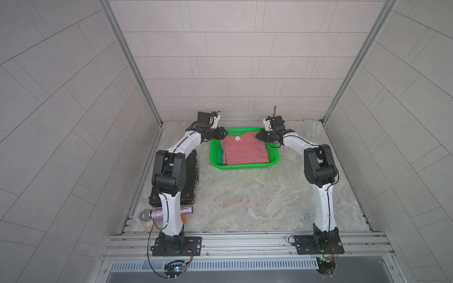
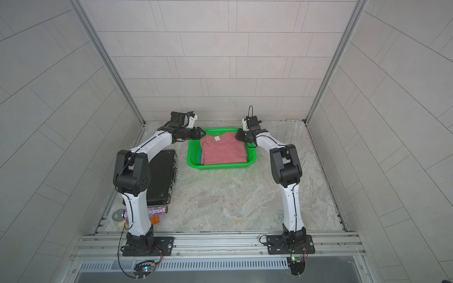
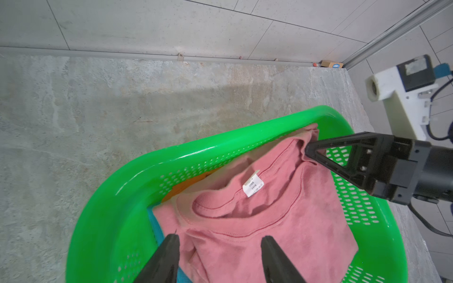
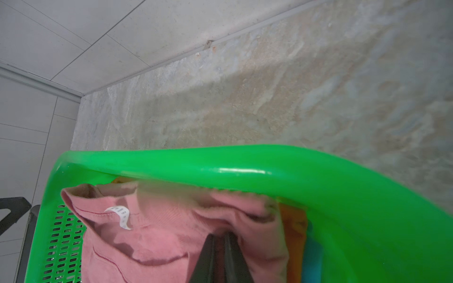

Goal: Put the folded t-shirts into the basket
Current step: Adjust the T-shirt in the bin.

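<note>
Pink t-shirt (image 1: 245, 152) tops orange t-shirt (image 4: 293, 232) and blue t-shirt (image 4: 313, 262) inside the basket (image 1: 242, 167).
Right gripper (image 4: 220, 235) pinches its shoulder at the basket's far right corner, probably to settle it flat; left gripper (image 3: 220, 237) hangs with jaws apart, empty, over the far left corner.

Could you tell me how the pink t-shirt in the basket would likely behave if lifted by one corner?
Probably floppy: the pink t-shirt bunches and creases where the right gripper pinches its corner. Probably light, being thin cloth. Its folded layers lie loose, so the fold would likely fall open.
</note>
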`<action>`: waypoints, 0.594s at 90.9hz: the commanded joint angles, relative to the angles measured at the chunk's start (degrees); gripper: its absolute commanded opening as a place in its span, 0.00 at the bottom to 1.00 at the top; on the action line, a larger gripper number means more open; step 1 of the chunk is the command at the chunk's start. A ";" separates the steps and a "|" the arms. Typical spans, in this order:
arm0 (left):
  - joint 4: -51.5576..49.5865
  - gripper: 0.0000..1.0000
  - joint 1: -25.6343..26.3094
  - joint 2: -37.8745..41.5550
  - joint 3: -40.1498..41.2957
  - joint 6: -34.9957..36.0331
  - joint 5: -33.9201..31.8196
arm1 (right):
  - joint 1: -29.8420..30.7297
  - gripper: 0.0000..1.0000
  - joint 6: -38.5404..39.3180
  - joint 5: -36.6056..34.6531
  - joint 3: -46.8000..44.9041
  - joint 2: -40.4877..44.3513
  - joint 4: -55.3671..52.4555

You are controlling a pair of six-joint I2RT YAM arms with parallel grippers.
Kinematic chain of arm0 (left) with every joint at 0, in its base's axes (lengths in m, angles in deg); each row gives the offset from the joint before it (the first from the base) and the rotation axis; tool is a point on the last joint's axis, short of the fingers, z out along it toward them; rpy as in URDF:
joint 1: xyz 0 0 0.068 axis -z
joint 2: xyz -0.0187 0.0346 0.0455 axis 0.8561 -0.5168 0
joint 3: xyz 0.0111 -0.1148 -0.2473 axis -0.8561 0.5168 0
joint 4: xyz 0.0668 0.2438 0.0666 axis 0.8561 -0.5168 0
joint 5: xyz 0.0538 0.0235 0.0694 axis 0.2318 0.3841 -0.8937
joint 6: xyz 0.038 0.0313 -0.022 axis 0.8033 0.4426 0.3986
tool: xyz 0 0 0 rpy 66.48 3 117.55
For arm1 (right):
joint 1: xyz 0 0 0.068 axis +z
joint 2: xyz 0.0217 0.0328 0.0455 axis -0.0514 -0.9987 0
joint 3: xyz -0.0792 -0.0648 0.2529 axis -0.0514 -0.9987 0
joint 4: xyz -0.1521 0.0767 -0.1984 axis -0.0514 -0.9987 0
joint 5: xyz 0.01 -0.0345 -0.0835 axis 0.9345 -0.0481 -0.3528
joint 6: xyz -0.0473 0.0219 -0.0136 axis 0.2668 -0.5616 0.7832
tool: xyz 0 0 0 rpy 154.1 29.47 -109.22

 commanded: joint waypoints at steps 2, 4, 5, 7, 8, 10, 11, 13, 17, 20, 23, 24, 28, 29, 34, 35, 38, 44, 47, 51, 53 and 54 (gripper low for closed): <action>-0.39 0.55 0.60 0.44 -0.16 0.55 0.53 | -0.57 0.20 0.33 -2.03 -1.33 5.98 2.36; -0.42 0.55 0.58 0.21 -0.31 0.64 0.67 | -0.63 0.24 0.16 -1.62 -1.06 6.61 2.48; -0.43 0.55 0.59 0.05 -0.41 0.72 0.75 | -0.66 0.25 0.07 -1.39 -0.91 6.92 2.47; -0.43 0.55 0.62 -0.33 -0.60 0.84 1.01 | -0.65 0.29 -0.06 -0.86 -0.52 7.35 2.39; -0.52 0.55 0.61 -0.48 -0.82 0.86 1.14 | -0.71 0.30 -0.13 -0.66 -0.29 7.60 2.34; -0.70 0.55 0.64 -0.94 -1.20 0.99 1.61 | -0.75 0.33 -0.22 -0.26 0.14 8.23 2.14; -0.83 0.55 0.62 -1.18 -1.38 1.02 1.79 | -0.76 0.34 -0.25 -0.10 0.39 8.57 1.99; -0.95 0.55 0.60 -1.54 -1.78 1.11 2.04 | -0.79 0.37 -0.34 0.10 0.80 9.17 1.77; -1.20 0.54 0.71 -2.36 -2.50 1.14 3.10 | -0.77 0.41 -0.56 0.36 1.43 10.65 1.32; -1.58 0.52 0.75 -2.97 -3.10 1.18 3.77 | -0.84 0.42 -0.62 0.44 1.77 11.75 0.86; -2.13 0.50 0.89 -3.61 -3.66 1.15 4.06 | -0.85 0.43 -0.68 0.39 1.92 12.78 0.48; -2.25 0.50 0.96 -3.75 -3.80 1.10 4.16 | -0.86 0.43 -0.70 0.41 1.90 13.04 0.28; -2.33 0.48 0.97 -4.09 -3.80 0.52 4.47 | -0.86 0.44 -0.72 0.34 1.64 14.51 -0.18; -2.26 0.48 0.96 -4.12 -3.69 0.35 4.63 | -0.86 0.44 -0.72 0.34 1.53 14.92 -0.31; -1.25 0.46 1.19 -3.64 -2.77 -0.41 5.57 | -0.81 0.45 -0.51 0.33 0.78 16.77 -0.88; -1.06 0.45 1.24 -3.50 -2.56 -0.47 5.70 | -0.83 0.45 -0.44 0.33 0.58 17.27 -1.01; -0.51 0.45 1.52 -3.16 -2.06 -0.59 5.81 | -0.85 0.45 -0.38 0.34 -0.11 18.26 -1.32; -0.41 0.45 2.12 -3.39 -2.09 -0.15 6.14 | -0.84 0.45 -0.21 0.26 -1.81 20.67 -1.81; -0.67 0.45 2.37 -3.93 -2.68 -0.14 6.11 | -0.92 0.45 -0.19 0.14 -2.89 21.90 -1.84; -1.04 0.45 2.48 -4.93 -3.62 -0.38 6.17 | -0.94 0.45 -0.13 -0.05 -4.45 23.31 -1.83; -1.22 0.45 2.63 -5.31 -4.03 -0.56 6.14 | -0.94 0.45 -0.04 -0.13 -5.16 24.09 -1.85; -1.27 0.46 2.67 -5.61 -4.25 -0.63 6.12 | -0.94 0.45 0.01 -0.16 -5.51 24.54 -1.85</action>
